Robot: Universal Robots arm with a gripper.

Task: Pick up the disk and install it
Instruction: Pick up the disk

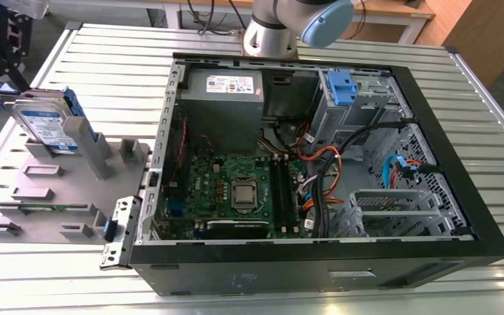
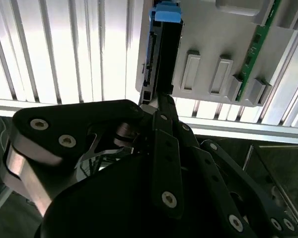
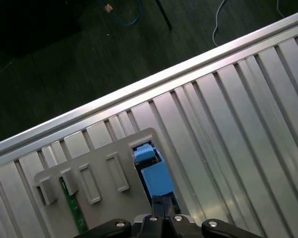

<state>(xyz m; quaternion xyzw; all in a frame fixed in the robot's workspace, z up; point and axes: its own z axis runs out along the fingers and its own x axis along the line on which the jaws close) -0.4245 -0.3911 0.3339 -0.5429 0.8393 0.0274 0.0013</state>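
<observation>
Standing in the grey holder (image 1: pixel 68 197), the disk (image 1: pixel 46 128) has the claw (image 2: pixel 163 100) at its end; whether clamped, I cannot tell.

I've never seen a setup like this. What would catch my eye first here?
Most striking is the open computer case in the middle of the exterior view, its green circuit board and tangled cables laid bare. On the exterior view's left, the disk stands on edge in a grey holder tray, clipped in blue plastic. In the first wrist view the gripper sits right at the disk's blue end.
</observation>
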